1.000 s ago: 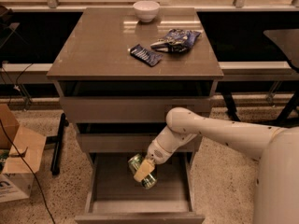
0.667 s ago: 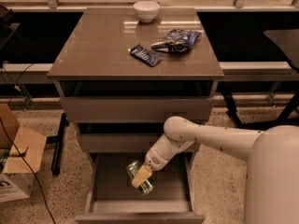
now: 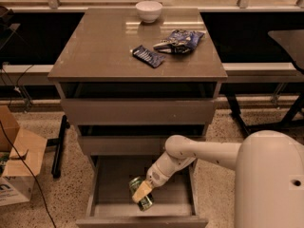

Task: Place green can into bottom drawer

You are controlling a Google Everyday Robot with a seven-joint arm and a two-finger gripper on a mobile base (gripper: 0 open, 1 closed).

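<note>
The bottom drawer (image 3: 109,175) is pulled open below two closed grey-brown drawers. The green can (image 3: 140,199) is tilted low inside the drawer, near its front. My gripper (image 3: 141,193) reaches down into the drawer from the right, and its pale fingers (image 3: 141,191) are shut around the can's side. I cannot tell whether the can touches the drawer floor.
On the cabinet top (image 3: 95,51) stand a white bowl (image 3: 148,10), a dark blue snack packet (image 3: 148,56) and a blue chip bag (image 3: 180,40). A cardboard box (image 3: 14,160) and cables lie on the floor at left. A dark table leg (image 3: 285,118) stands at right.
My gripper has carried the can lower and a little toward the front of the open bottom drawer. The arm has bent further down. Nothing on the cabinet top moved.
</note>
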